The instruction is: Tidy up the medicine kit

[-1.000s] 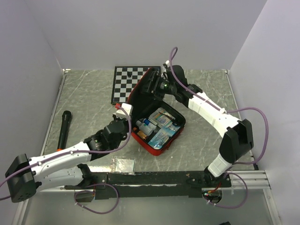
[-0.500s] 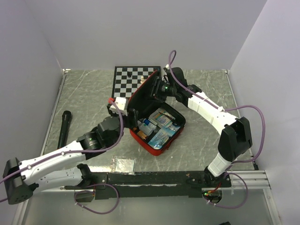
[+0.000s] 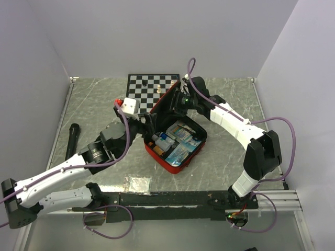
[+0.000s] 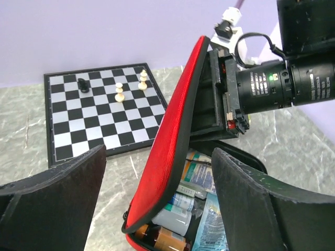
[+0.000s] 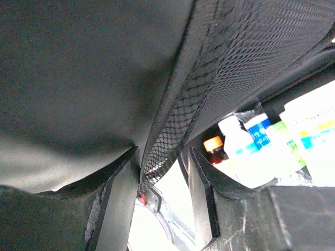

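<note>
The medicine kit (image 3: 157, 155) lies open mid-table, red outside and black inside, packed with bottles and packets (image 3: 177, 140). Its lid (image 3: 166, 99) stands nearly upright. My right gripper (image 3: 177, 100) is shut on the lid's upper edge. In the right wrist view the mesh pocket (image 5: 209, 78) runs down between the right gripper (image 5: 163, 154) jaws. My left gripper (image 3: 148, 124) is open at the kit's left side. In the left wrist view the red lid (image 4: 172, 141) rises inside the left gripper's (image 4: 158, 154) wide gap, touching neither finger, and the right gripper (image 4: 225, 94) clamps it.
A black-and-white chessboard (image 3: 142, 97) with a few pieces lies behind the kit, against the back wall. A black cylinder (image 3: 71, 144) lies at the left. A small clear bag (image 3: 137, 183) sits near the front edge. Walls close in on three sides.
My left gripper has opened wide and moved up and back to the lid. The right jaws have narrowed on the lid, which now stands more upright and uncovers more of the chessboard.
</note>
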You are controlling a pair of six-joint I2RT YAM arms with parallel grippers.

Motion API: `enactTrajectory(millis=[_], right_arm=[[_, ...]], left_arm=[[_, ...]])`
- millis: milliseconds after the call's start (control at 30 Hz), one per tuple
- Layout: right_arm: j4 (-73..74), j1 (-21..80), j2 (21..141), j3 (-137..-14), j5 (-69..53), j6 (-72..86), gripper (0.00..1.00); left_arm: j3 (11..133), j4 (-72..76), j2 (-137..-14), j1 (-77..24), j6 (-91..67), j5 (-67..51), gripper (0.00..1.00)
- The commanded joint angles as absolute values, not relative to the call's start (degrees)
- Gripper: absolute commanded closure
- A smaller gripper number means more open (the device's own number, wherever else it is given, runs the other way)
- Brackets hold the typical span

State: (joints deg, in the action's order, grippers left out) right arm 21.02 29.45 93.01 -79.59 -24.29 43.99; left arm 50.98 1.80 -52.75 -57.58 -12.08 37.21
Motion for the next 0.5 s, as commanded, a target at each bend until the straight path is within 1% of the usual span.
enactTrajectory(millis=[0,100,333,433,467], right_arm=[[22.9,28.8,91.0,-79.3,-24.2,42.0,0.52],[23.6,28.7,90.5,-79.4,-23.9,41.5,0.52],[25.3,28.5,88.7,-78.2,-22.6,40.2,0.52],[26.3,28.4,87.3,-77.4,-21.7,39.6,0.51],[26.5,28.4,86.9,-77.1,-21.4,39.5,0.51]], left_arm=[[53.4,2.9,-55.1,-56.1,-10.1,32.3,0.14],[54.0,3.1,-56.5,-54.1,-10.4,28.5,0.14],[55.4,1.9,-59.7,-51.5,-9.2,23.4,0.23],[55.6,2.4,-60.8,-51.0,-8.1,23.2,0.32],[56.0,2.4,-61.3,-50.9,-7.6,23.2,0.37]])
